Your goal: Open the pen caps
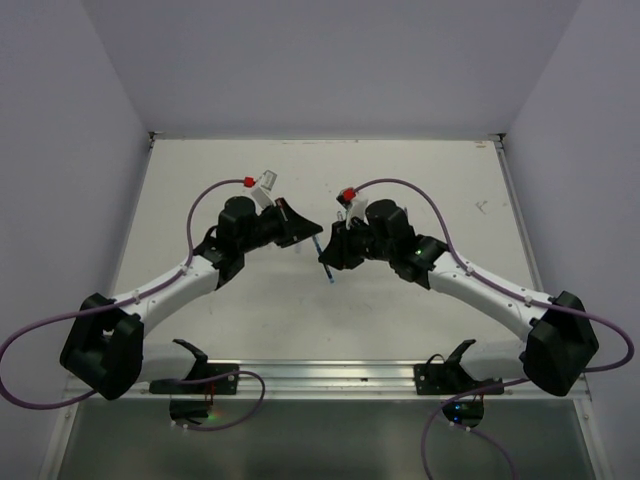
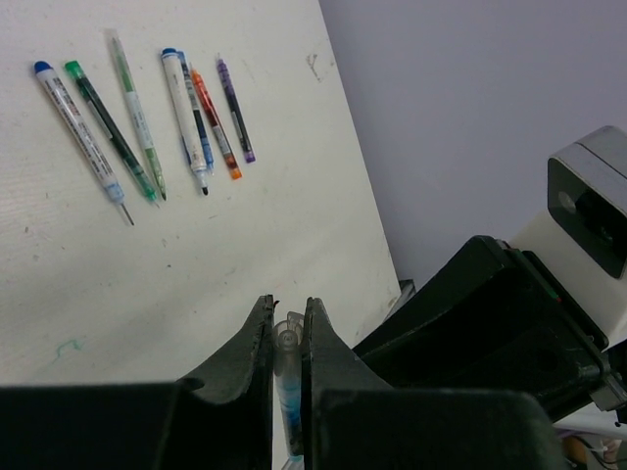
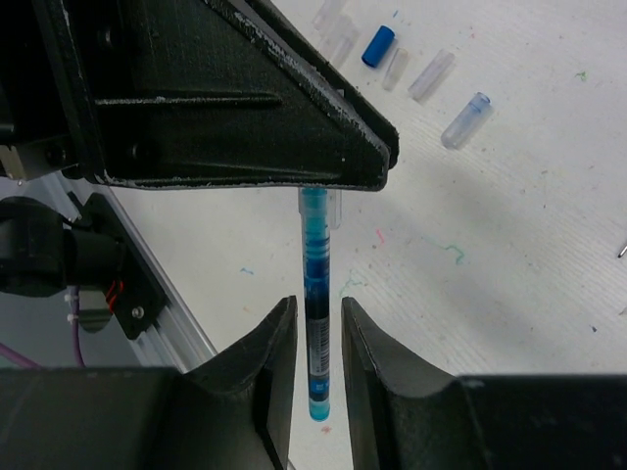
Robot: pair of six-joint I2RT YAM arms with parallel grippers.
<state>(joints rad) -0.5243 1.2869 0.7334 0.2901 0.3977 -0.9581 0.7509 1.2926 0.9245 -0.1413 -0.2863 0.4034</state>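
left pincer (image 2: 287,338) clamps the clear cap (image 2: 286,335) of a blue pen (image 3: 315,323); right pincer (image 3: 318,333) is open around its barrel. loose caps (image 3: 431,75) lie at 1 o'clock on the surface (image 3: 509,255).

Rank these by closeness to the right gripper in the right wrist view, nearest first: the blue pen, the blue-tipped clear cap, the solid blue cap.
From the right gripper:
1. Blue pen, between its fingers.
2. Blue-tipped clear cap, upper right on the table.
3. Solid blue cap, top, beside clear caps.
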